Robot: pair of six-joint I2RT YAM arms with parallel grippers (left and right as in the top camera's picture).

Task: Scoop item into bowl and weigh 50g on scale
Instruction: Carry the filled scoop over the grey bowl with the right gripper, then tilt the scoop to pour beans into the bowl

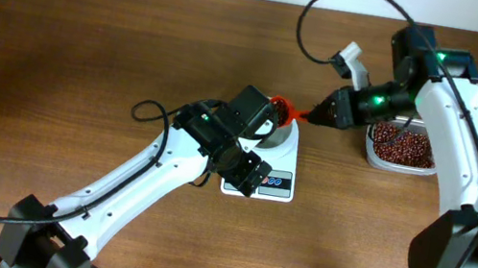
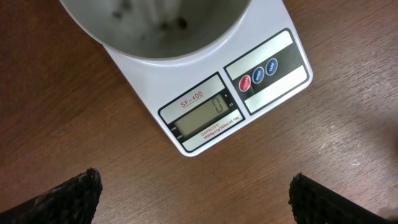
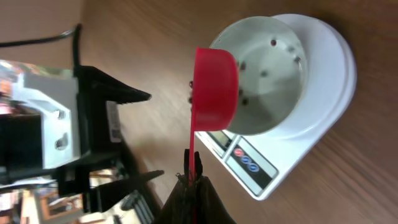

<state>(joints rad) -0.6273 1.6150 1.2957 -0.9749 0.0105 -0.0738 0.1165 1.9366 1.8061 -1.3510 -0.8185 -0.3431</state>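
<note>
Right gripper [image 3: 193,179] clamped on scoop [image 3: 214,87] at bowl [image 3: 246,22] rim; left gripper [image 2: 196,196] spread wide near scale [image 2: 205,115] edge

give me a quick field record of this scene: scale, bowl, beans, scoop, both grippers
scale: white, display looks like 0
bowl: white, sits on scale
beans: only a few in bowl
scoop: red, tipped over bowl rim
right gripper: jaws shut on scoop handle
left gripper: jaws wide open, empty, by scale front
tub: holds many more beans, apart from scale
</note>
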